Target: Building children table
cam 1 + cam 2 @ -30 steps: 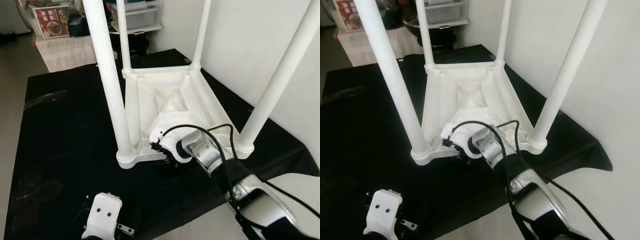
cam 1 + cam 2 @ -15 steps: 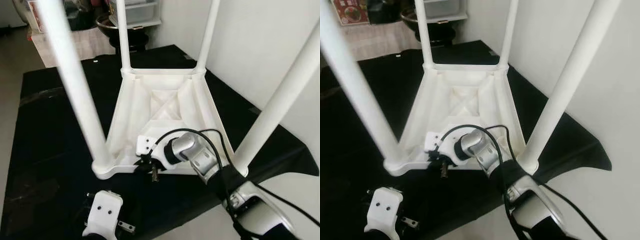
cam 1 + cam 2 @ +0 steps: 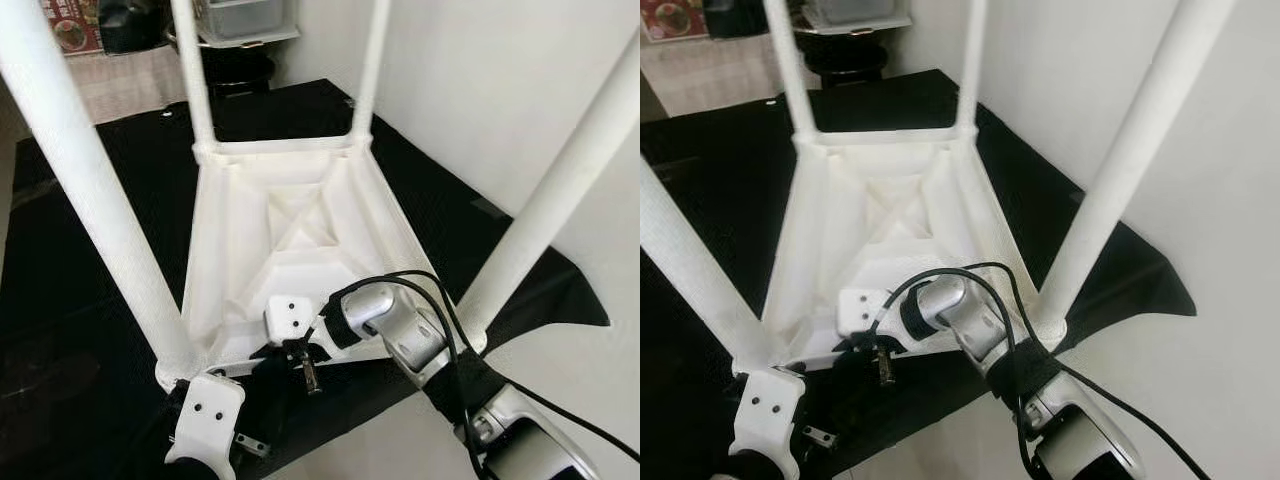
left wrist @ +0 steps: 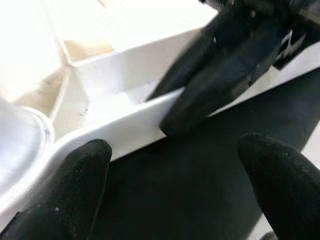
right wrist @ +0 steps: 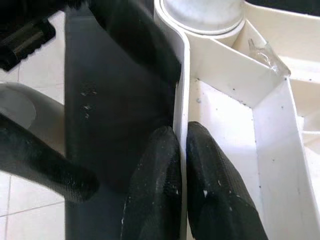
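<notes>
Right tool (image 5: 181, 150) pinched closed (black fingers), left tool (image 4: 175, 165) spread

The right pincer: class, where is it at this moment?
The right pincer is clamped on the near rim of the upturned white table, near the middle; the left pincer waits open beside the near-left leg.

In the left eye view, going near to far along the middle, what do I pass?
left gripper → right gripper clamped on the table's near rim → ribbed underside of the upturned table → far rim between the two back legs → black mat → shelf unit
</notes>
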Motion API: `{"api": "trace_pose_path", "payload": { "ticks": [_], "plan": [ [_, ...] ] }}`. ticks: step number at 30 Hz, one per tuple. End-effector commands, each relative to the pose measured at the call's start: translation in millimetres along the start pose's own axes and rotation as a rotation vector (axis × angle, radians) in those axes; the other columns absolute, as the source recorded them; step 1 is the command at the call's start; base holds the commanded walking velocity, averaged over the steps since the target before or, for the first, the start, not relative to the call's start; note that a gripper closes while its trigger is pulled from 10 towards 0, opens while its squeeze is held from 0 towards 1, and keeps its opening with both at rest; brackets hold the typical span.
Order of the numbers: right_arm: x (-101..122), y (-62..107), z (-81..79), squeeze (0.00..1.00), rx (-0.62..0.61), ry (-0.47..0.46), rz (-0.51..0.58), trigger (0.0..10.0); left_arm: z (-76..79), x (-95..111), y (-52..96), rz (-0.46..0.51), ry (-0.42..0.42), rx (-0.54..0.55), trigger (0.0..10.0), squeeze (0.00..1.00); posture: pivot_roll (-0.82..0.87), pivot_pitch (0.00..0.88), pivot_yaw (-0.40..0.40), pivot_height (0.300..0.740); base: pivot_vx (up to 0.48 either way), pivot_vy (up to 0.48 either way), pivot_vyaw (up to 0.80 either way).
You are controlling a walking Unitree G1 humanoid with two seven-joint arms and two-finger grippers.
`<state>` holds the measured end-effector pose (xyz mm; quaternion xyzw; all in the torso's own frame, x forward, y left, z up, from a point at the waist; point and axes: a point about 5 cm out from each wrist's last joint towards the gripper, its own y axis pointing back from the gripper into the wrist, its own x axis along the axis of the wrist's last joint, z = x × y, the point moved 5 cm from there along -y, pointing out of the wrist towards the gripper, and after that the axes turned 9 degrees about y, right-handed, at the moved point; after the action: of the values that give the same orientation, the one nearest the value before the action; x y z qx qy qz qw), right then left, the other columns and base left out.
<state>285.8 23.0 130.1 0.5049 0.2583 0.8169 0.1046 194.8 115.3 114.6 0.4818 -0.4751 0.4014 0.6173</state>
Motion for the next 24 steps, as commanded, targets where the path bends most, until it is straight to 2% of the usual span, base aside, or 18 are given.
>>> {"api": "trace_pose_path", "payload": {
  "ticks": [1,7,9,10,11,12,14,17,18,19,21,22,23,24],
  "plan": [
    [58.6,-9.1,-5.5,0.0,0.061,0.229,0.196,0.0,-1.0,-1.3,-0.6,-0.004,0.001,0.0,10.0,0.0,0.13,0.081,-0.045,0.74,0.0,0.0,0.0],
    [75.2,-20.7,-6.9,0.0,0.067,0.315,0.235,0.0,-0.9,-0.7,-1.2,-0.002,0.0,0.002,10.0,0.0,0.14,0.084,-0.049,0.74,0.0,0.0,0.0],
    [75.9,-24.5,-5.4,0.0,0.059,0.34,0.227,0.0,-1.1,-0.6,-1.3,-0.001,0.0,0.003,10.0,0.0,0.14,0.085,-0.051,0.74,0.0,0.0,0.0],
    [70.2,-31.2,-1.4,0.0,0.034,0.387,0.176,0.0,-0.9,-0.6,-1.3,0.0,-0.001,0.004,10.0,0.0,0.14,0.086,-0.054,0.74,0.0,0.0,0.0],
    [63.8,-36.2,6.3,0.0,-0.024,0.43,0.119,2.9,-0.9,-0.6,-1.3,0.0,0.0,0.005,10.0,0.0,0.14,0.086,-0.054,0.74,0.0,0.0,0.0],
    [57.8,-39.2,10.1,0.0,-0.048,0.446,0.077,10.0,-0.8,-0.6,-1.3,0.001,0.0,0.006,10.0,0.0,0.14,0.086,-0.054,0.74,0.0,0.0,0.0],
    [49.8,-36.8,13.0,0.04,-0.071,0.446,0.04,10.0,-0.7,-0.6,-1.2,0.001,0.0,0.007,10.0,0.0,0.14,0.088,-0.054,0.74,0.0,0.0,0.0],
    [42.6,-32.3,14.1,0.04,-0.084,0.435,0.014,10.0,-0.6,-0.6,-1.2,0.001,0.001,0.007,10.0,0.0,0.14,0.088,-0.054,0.74,0.0,0.0,0.0],
    [34.1,-22.8,15.5,1.0,-0.103,0.407,-0.006,10.0,-0.7,-0.5,-1.1,0.002,0.004,0.006,10.0,0.0,0.12,0.092,-0.047,0.74,0.0,0.0,0.0],
    [34.1,-22.8,15.5,1.0,-0.103,0.407,-0.006,10.0,-0.7,-0.5,-1.1,0.002,0.004,0.006,10.0,0.0,0.12,0.092,-0.047,0.74,0.0,0.0,0.0],
    [20.2,-3.8,20.8,1.0,-0.165,0.353,-0.043,10.0,-0.5,-0.3,-1.1,0.002,0.009,0.0,10.0,0.0,0.11,0.093,-0.043,0.74,0.0,0.0,0.0],
    [20.2,-3.8,20.8,1.0,-0.165,0.353,-0.043,10.0,-0.5,-0.3,-1.1,0.002,0.009,0.0,10.0,0.0,0.11,0.093,-0.043,0.74,0.0,0.0,0.0],
    [15.4,6.6,24.1,1.0,-0.204,0.311,-0.048,10.0,-0.2,-0.2,-1.3,0.001,0.011,-0.004,10.0,0.0,0.11,0.093,-0.043,0.74,0.0,0.0,0.0],
    [15.4,6.6,24.1,1.0,-0.204,0.311,-0.048,10.0,-0.2,-0.2,-1.3,0.001,0.011,-0.004,10.0,0.0,0.11,0.093,-0.043,0.74,0.0,0.0,0.0]
  ]
}}
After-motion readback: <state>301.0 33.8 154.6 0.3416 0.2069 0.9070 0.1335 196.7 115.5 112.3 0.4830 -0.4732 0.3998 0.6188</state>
